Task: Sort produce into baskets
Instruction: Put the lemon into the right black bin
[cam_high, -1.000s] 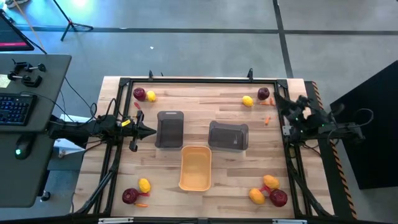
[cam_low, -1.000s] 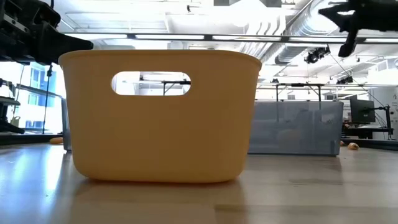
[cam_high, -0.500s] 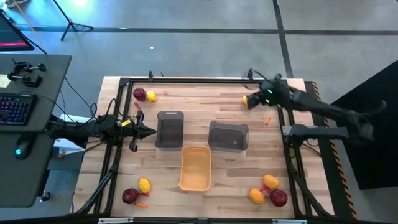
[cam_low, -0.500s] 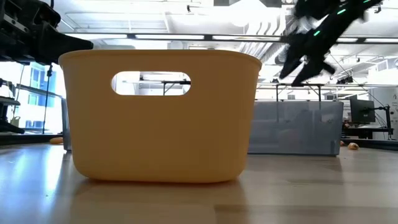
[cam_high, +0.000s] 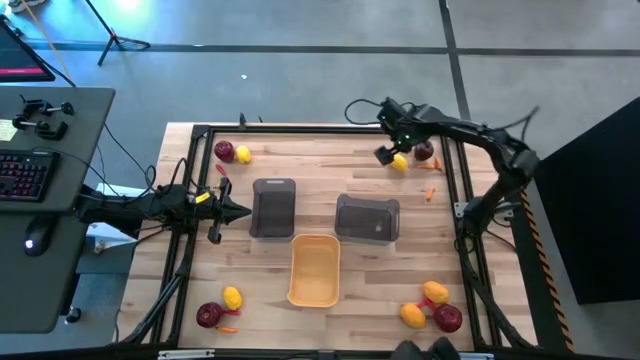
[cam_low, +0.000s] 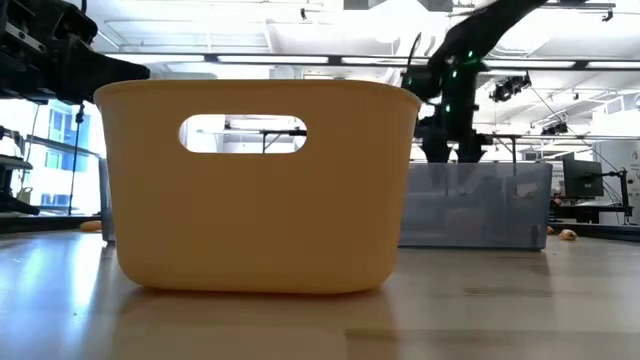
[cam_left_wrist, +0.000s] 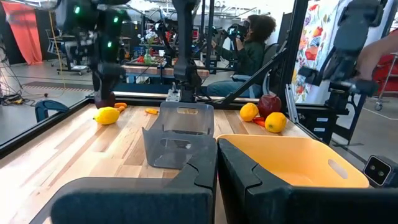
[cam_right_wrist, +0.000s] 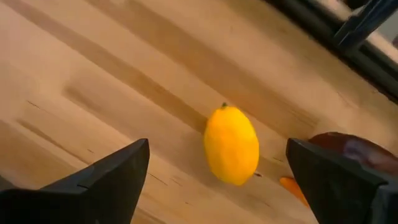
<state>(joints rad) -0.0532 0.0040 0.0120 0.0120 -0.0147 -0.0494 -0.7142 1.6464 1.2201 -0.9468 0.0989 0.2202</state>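
Two hands: right hand (cam_high: 391, 157) spread open above yellow lemon (cam_right_wrist: 231, 144) at desk's (cam_high: 320, 315) far right corner, apart from it; left hand (cam_high: 240, 211) closed, empty, beside left grey basket (cam_high: 273, 207)
Lemon's neighbour: dark red fruit (cam_right_wrist: 354, 151) just beside it

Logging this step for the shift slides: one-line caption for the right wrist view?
Open right gripper poised over a yellow lemon on the wooden table, dark red fruit beside it.
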